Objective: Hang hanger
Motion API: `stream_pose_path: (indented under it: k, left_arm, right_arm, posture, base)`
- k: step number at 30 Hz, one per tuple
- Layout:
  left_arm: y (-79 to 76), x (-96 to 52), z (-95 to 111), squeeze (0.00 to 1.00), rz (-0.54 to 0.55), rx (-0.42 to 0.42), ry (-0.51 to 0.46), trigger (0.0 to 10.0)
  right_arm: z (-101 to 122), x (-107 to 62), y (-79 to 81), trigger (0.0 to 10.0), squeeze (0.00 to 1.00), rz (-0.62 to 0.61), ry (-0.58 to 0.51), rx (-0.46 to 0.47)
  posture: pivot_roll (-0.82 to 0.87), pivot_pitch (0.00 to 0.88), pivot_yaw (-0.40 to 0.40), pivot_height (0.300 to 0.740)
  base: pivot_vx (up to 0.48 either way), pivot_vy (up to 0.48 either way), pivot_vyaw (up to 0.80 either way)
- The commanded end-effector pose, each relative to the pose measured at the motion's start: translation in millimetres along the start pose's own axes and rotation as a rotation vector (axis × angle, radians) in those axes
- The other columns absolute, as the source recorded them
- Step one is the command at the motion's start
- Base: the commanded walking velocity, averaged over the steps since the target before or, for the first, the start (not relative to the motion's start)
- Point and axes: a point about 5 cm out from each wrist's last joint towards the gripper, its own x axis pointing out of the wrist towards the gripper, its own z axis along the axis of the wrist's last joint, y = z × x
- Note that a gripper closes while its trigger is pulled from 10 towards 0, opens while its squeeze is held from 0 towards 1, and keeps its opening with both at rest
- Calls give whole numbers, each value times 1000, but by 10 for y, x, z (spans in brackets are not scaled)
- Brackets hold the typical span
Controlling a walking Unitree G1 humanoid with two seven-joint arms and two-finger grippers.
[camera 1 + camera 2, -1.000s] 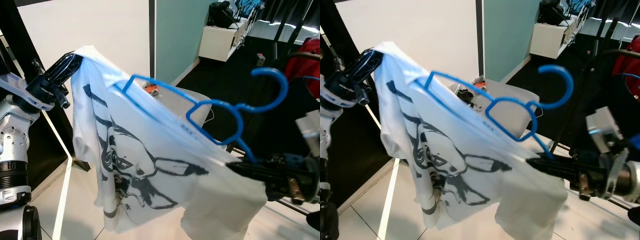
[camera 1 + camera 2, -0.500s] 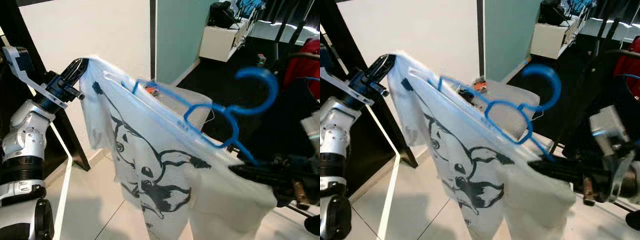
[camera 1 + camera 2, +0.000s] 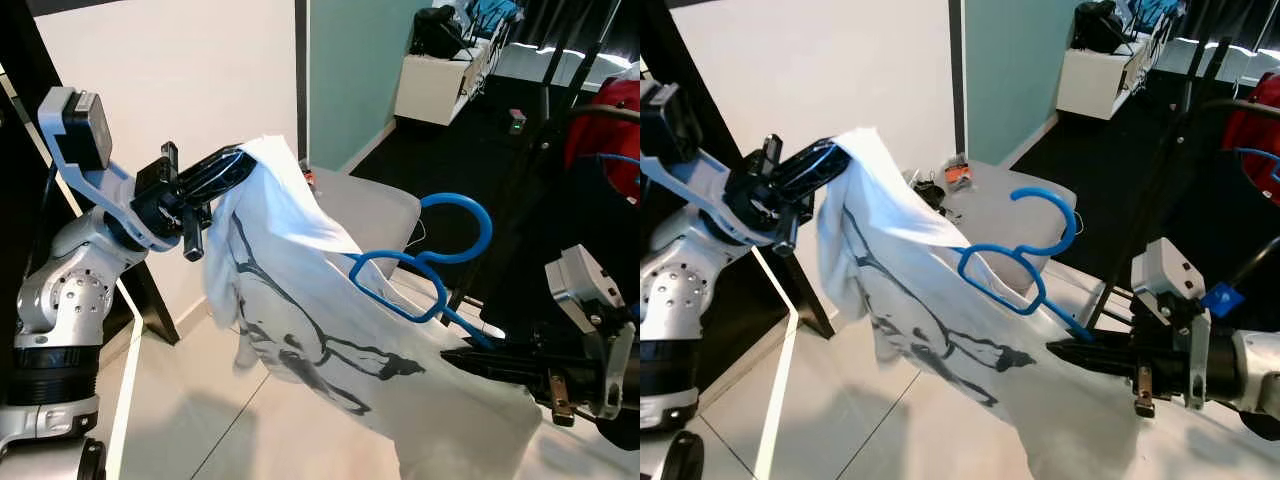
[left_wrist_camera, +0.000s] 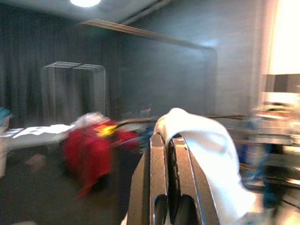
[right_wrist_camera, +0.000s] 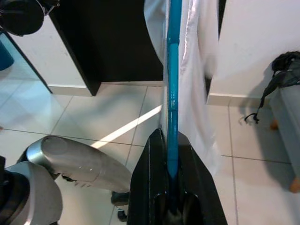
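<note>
A blue plastic hanger (image 3: 432, 268) carries a white T-shirt (image 3: 300, 300) with a black cartoon print. My right gripper (image 3: 452, 354) is shut on the hanger's lower right arm, low on the right, and the hook curls up above it. In the right wrist view the blue hanger (image 5: 172, 89) runs straight out between the black fingers (image 5: 145, 183), white cloth beside it. My left gripper (image 3: 238, 160) is shut on the T-shirt's upper corner, held high on the left. The left wrist view has white T-shirt (image 4: 197, 140) cloth draped over the closed fingers (image 4: 159, 178).
A clothes rack (image 3: 560, 60) with a red garment (image 3: 600, 125) stands on the right over dark floor. A grey seat (image 3: 365, 205) sits behind the shirt. A white wall and black post (image 3: 40, 90) are on the left, a white cabinet (image 3: 435, 85) at the back.
My left gripper swung right and forward with the shirt corner, bunching the cloth. The hanger dropped lower and tilted, its hook now smaller and further down. The right gripper kept its hold.
</note>
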Motion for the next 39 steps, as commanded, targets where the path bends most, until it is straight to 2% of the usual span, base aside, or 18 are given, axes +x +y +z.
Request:
stream_pose_path:
  k: [1, 2, 3, 4, 5, 7, 9, 12, 16, 20, 22, 24, 28, 31, 34, 35, 38, 39]
  left_arm:
    - [218, -60, -16, 0, 189, 47, 10, 2510]
    - [218, -60, -16, 0, 189, 47, 10, 2510]
    - [499, -203, 16, 0, 470, 96, 21, 3725]
    - [499, -203, 16, 0, 470, 96, 21, 3725]
    - [563, -258, 39, 0, 551, 114, 25, 4549]
    - [611, -310, 72, 0, 608, 122, 19, 4588]
    - [678, -392, 127, 0, 686, 141, 22, 3922]
    - [729, -477, 185, 0, 735, 158, 19, 3216]
    - [761, -538, 221, 0, 754, 165, 15, 3216]
    - [779, -613, 172, 0, 791, 147, 37, 2980]
    - [788, -648, 13, 0, 826, 104, 81, 3137]
    - [715, -577, -148, 0, 770, 69, 112, 3804]
    - [653, -511, -194, 0, 708, 25, 108, 4039]
    - [412, -210, -69, 0, 464, -112, -35, 4941]
    - [368, -156, -33, 0, 421, -123, -52, 4941]
    - [322, -159, -275, 0, 405, -136, 111, 4902]
    - [303, -190, -397, 0, 402, -146, 190, 4902]
    - [225, -246, -564, 0, 359, -131, 295, 8118]
  right_arm:
    - [81, -41, 7, 0, 0, 2, -26, -36]
    - [81, -41, 7, 0, 0, 2, -26, -36]
    - [117, -73, 31, 0, 0, 13, -43, -43]
    - [117, -73, 31, 0, 0, 13, -43, -43]
    - [123, -79, 40, 0, 0, 17, -44, -45]
    - [121, -81, 48, 0, 0, 22, -42, -45]
    - [118, -90, 50, 0, 0, 22, -38, -44]
    - [124, -118, 34, 0, 0, 4, -38, -46]
    - [130, -146, 20, 0, 0, -12, -38, -49]
    - [170, -179, 14, 0, 0, -24, -68, -57]
    - [225, -204, 9, 0, 0, -33, -106, -67]
    - [247, -215, -16, 0, 0, -54, -110, -77]
    - [227, -216, -34, 0, 0, -68, -93, -77]
    - [137, -193, -62, 0, 0, -83, -33, -66]
    - [129, -187, -63, 0, 0, -81, -31, -63]
    - [209, -174, -83, 0, 0, -89, -100, -85]
    - [243, -171, -90, 0, 0, -92, -127, -93]
    - [287, -163, -97, 0, 0, -95, -164, -100]
  posture:
    - [-101, 57, 8, 740]
    - [-101, 57, 8, 740]
    - [-108, 57, 10, 740]
    - [-108, 57, 10, 740]
    - [-108, 57, 10, 740]
    - [-108, 58, 10, 740]
    - [-108, 56, 10, 740]
    - [-110, 57, 12, 740]
    - [-109, 58, 11, 740]
    - [-105, 63, 12, 740]
    - [-103, 63, 10, 740]
    - [-105, 65, 9, 740]
    - [-108, 65, 7, 740]
    - [-105, 66, 3, 740]
    - [-105, 66, 3, 740]
    - [-96, 64, 8, 740]
    - [-96, 64, 8, 740]
    - [-97, 63, 7, 740]
  base:
    - [0, 0, 0]
    - [0, 0, 0]
    - [0, 0, 0]
    - [0, 0, 0]
    - [0, 0, 0]
    - [0, 0, 0]
    - [0, 0, 0]
    - [0, 0, 0]
    - [0, 0, 0]
    - [0, 0, 0]
    - [0, 0, 0]
    - [0, 0, 0]
    - [0, 0, 0]
    - [0, 0, 0]
    - [0, 0, 0]
    - [0, 0, 0]
    - [0, 0, 0]
    - [0, 0, 0]
